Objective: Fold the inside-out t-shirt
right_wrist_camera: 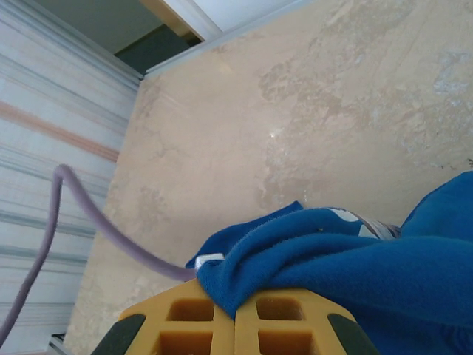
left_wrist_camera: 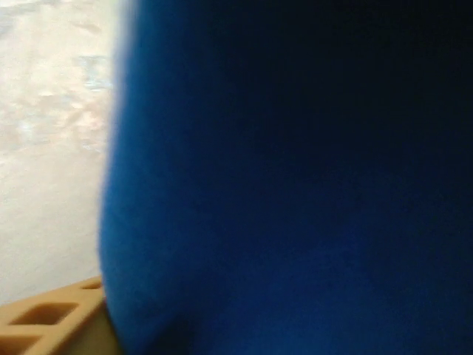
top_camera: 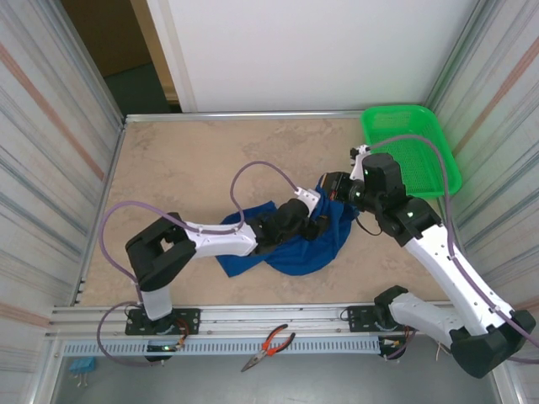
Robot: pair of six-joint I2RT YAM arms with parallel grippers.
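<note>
My R pincer is clamped tight on a fold of the shirt; on the wrist cam the blue cloth bunches out from btwn its closed tips. My L pincer is buried in the shirt's top edge, cloth right up against its cam, one yellow finger at bottom left. It stands a bit over half open; can't tell whether it has hold. Shirt hangs from my R pincer, its lower part on the table, toward the near edge, btwn my arms. Green basket sits at far R corner, apart.
</note>
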